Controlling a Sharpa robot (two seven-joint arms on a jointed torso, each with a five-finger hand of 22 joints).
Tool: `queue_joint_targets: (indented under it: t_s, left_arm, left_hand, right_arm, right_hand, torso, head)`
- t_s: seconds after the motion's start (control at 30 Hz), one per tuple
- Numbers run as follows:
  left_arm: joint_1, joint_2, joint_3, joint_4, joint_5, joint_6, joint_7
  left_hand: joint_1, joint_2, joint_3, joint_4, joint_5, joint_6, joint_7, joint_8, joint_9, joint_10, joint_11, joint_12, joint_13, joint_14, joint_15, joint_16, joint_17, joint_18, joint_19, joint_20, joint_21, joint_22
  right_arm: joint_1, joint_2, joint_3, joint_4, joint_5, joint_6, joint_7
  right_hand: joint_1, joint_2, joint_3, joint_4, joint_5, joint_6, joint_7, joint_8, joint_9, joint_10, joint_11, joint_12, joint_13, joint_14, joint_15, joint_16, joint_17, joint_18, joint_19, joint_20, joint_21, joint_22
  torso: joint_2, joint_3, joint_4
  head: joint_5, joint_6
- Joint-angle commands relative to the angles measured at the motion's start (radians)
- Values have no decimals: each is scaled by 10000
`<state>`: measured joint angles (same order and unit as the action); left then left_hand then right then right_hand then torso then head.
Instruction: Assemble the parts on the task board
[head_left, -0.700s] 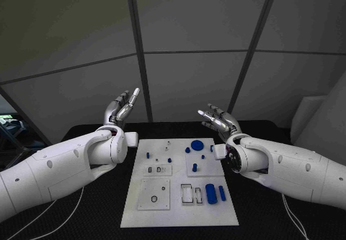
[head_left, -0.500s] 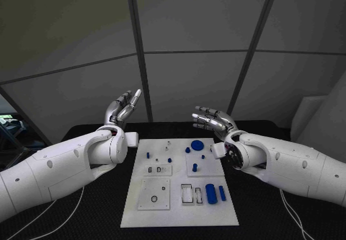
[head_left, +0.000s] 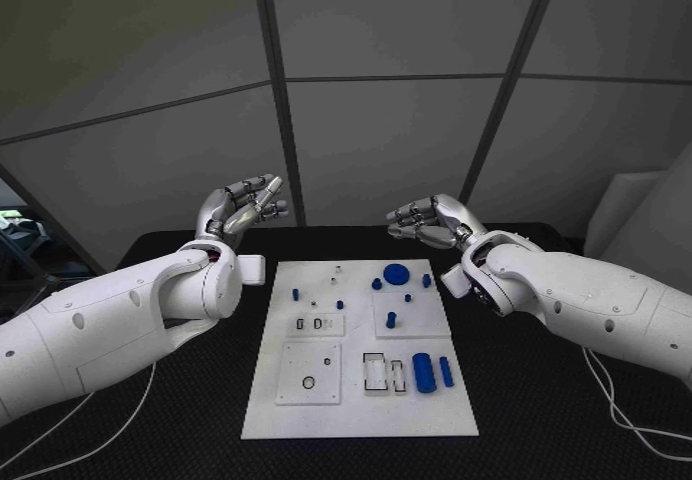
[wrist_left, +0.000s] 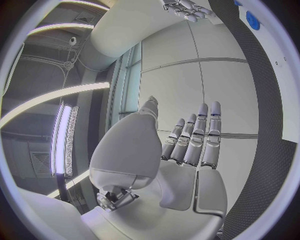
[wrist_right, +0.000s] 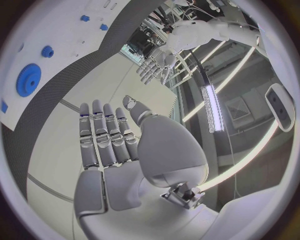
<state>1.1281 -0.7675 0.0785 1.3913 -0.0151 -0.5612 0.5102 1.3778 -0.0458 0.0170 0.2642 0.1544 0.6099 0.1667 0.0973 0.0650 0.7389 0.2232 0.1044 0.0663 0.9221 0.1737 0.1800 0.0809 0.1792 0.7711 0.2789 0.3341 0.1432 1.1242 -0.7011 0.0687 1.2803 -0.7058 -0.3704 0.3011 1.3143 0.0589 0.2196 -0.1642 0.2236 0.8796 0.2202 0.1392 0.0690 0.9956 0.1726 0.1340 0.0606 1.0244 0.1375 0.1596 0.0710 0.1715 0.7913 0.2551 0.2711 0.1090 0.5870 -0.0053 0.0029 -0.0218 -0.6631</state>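
Both your left robot hand and right robot hand hold nothing, fingers loosely bent. Below them, blue parts lie loose on the task board; nearly everything's left.

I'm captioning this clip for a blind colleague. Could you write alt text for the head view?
Two white robot arms hold their silver hands raised, palms facing inward, above the far edge of a black table, the left hand and right hand both holding nothing. Between them lies the white task board, carrying small blue parts, including a large round disc and an upright cylinder.
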Motion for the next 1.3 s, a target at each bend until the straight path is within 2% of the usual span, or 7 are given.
queue_joint_targets:
  t_s: [0.03, 0.13, 0.27, 0.43, 0.63, 0.93, 1.3]
  left_arm:
    - [21, -163, 12, 244, -300, 270, 161]
    - [19, -346, 11, 548, -420, 357, 93]
    - [16, -655, 11, 1050, -708, 507, -45]
    - [14, -998, 12, 1620, -1017, 721, -205]
    - [13, -1238, 13, 2059, -1146, 853, -224]
    - [12, -1409, 18, 2299, -1182, 953, -116]
    - [13, -1463, 21, 2330, -1185, 956, -104]
  left_hand:
    - [145, 46, 12, -133, -36, 982, 837, 200, 83, 895, -138, 220, 46, 626, -171, 156, 97, 71, 581, -146, 240, 57]
    - [239, 164, -24, -316, -44, 2437, 692, 507, 170, 2001, -417, 601, 96, 1677, -506, 391, 370, 65, 1530, -481, 613, 146]
    - [311, 233, -88, -493, -46, 3025, 486, 591, 143, 2772, -667, 749, 114, 2604, -795, 616, 760, 55, 2236, -777, 935, 249]
    - [338, 328, -128, -576, -37, 3492, 357, 612, 108, 3508, -870, 851, 183, 3225, -1009, 755, 1185, 51, 2699, -996, 1206, 361]
    - [373, 339, -109, -605, -34, 3540, 345, 553, 80, 3616, -883, 801, 190, 3204, -1019, 667, 1282, 37, 2697, -1021, 1201, 356]
    - [272, 283, -193, -607, -41, 3517, 396, 357, 29, 3460, -809, 491, 115, 3091, -949, 412, 1492, 13, 2604, -987, 1135, 319]
    - [18, 253, -374, -514, -60, 3497, 459, 203, 22, 3422, -747, 307, 83, 2998, -885, 155, 1649, 13, 2498, -922, 1044, 263]
  right_arm:
    - [128, 15, 13, -44, -2795, 127, -465]
    - [271, 23, 14, -33, -3899, 176, -845]
    - [485, 24, 16, 29, -5337, 515, -1331]
    - [732, 47, 17, 108, -6909, 1189, -1881]
    - [875, 95, 19, 282, -8452, 1813, -2609]
    - [951, 198, 20, 453, -9611, 2266, -3270]
    - [963, 376, 19, 475, -10335, 2662, -3748]
  right_hand:
    - [-120, -433, 669, 6, 54, 874, -113, -230, -25, 1132, -233, -307, 16, 1332, -337, 31, 130, 144, 883, -301, 380, 55]
    - [-84, -589, 883, -30, 46, 1119, -190, -273, -8, 1477, -346, -391, 32, 1931, -531, 158, 291, 138, 1367, -523, 711, 186]
    - [-132, -846, 863, 3, 242, 1406, -333, -321, -1, 2096, -589, -383, 68, 3074, -892, 606, 678, 140, 2245, -917, 1502, 569]
    - [-203, -1087, 738, 133, 498, 1595, -468, -442, -10, 2405, -778, -552, 54, 4268, -1207, 1303, 1309, 114, 3034, -1371, 2516, 1111]
    - [-277, -1324, 707, 343, 240, 1664, -567, -629, -12, 2414, -878, -712, 59, 4839, -1362, 2335, 2241, 90, 3431, -1599, 3492, 1678]
    - [-347, -1616, 701, 706, 60, 1399, -562, -754, -26, 1653, -770, -692, 47, 4810, -1289, 4101, 3625, 89, 3429, -1607, 4506, 2315]
    - [-142, -1655, 633, 1011, 84, 1322, -634, -726, -7, 1551, -781, -636, 97, 4751, -1290, 6962, 6433, 113, 3190, -1569, 5536, 2985]
  torso:
    - [215, 4, 43]
    - [340, 7, 68]
    - [585, -28, 90]
    - [872, -71, 148]
    - [1147, -111, 202]
    - [1344, -165, 241]
    - [1363, -157, 232]
  head:
    - [27, 87]
    - [8, 141]
    - [-3, 148]
    - [-79, 95]
    - [-134, 206]
    - [-195, 360]
    - [-148, 424]
